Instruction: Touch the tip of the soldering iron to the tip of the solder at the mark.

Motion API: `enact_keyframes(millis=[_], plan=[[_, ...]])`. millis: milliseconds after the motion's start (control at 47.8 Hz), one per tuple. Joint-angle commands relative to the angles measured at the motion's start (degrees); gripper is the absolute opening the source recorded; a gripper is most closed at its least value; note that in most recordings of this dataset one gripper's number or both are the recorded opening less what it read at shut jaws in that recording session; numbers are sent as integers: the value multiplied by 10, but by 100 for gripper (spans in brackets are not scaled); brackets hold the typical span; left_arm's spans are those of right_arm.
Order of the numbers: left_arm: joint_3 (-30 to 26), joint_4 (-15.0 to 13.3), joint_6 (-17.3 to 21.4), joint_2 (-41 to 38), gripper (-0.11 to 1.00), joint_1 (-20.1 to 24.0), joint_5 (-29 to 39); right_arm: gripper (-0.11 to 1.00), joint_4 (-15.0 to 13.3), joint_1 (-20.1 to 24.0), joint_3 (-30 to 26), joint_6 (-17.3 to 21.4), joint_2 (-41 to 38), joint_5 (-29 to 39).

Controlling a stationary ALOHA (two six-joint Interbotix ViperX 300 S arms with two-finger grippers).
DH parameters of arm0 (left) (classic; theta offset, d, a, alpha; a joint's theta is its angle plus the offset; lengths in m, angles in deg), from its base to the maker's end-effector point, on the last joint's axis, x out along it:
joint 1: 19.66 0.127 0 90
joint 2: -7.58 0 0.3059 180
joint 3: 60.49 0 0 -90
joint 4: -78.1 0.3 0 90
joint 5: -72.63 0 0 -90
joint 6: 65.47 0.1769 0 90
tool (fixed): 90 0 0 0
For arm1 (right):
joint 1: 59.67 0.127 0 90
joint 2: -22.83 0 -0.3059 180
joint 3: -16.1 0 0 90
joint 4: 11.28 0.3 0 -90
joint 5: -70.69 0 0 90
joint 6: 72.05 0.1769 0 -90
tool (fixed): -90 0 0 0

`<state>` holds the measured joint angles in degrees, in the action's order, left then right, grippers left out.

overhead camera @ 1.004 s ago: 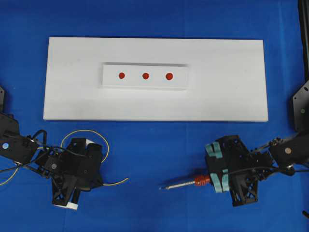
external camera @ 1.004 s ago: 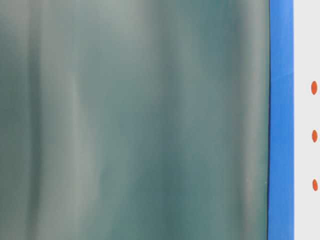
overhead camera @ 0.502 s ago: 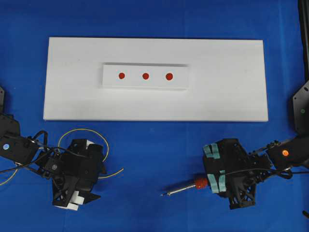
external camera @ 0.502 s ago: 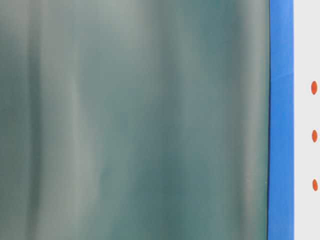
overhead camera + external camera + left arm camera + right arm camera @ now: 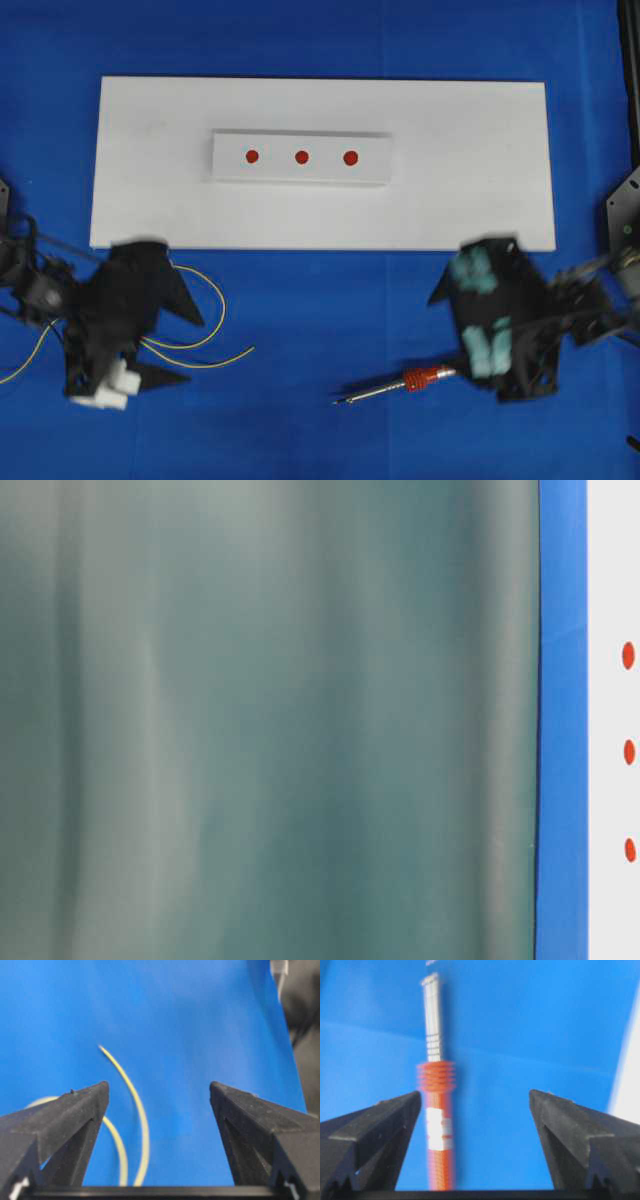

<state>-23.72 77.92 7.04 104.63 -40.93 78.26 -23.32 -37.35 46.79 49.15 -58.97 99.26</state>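
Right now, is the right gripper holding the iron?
No. In the right wrist view the jaws stand wide apart and the iron lies on the blue cloth between them, untouched.

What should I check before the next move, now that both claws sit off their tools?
1. Left claw open: ok.
2. Right claw open: ok.
3. Solder gripped: not ok; it lies loose on the blue cloth.
4. Soldering iron gripped: not ok; it lies on the cloth beside the right claw.
5. Three red marks on the white block unobstructed: ok.
6. Table-level view usable: not ok; something blurred blocks most of it.
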Motion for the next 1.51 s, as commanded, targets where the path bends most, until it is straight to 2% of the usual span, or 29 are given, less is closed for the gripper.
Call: enact_keyframes(millis=[0,84,167,272,439,544,711,900,1109,1485], plan=[[5,3,18,59,76,39,2,82,-42,-24,-17,1,53,33],[18,3,46,102,76,73,1,82,-89,-49,-11,1,101,49],[32,3,77,141,76,104,-5,82,-120,-73,2,1,144,49],[55,3,114,188,76,142,-16,82,-150,-106,23,1,207,52],[90,3,155,255,76,180,-19,82,-181,-145,79,2,308,40],[122,3,169,293,76,198,-31,82,-185,-166,126,5,365,16],[189,3,170,349,76,211,-80,82,-183,-192,213,27,444,-43],[266,3,169,415,76,211,-119,82,-183,-204,275,62,468,-81],[305,3,168,452,76,212,-118,80,-182,-204,296,73,435,-122],[307,3,169,454,76,212,-108,79,-181,-205,295,74,433,-123]])
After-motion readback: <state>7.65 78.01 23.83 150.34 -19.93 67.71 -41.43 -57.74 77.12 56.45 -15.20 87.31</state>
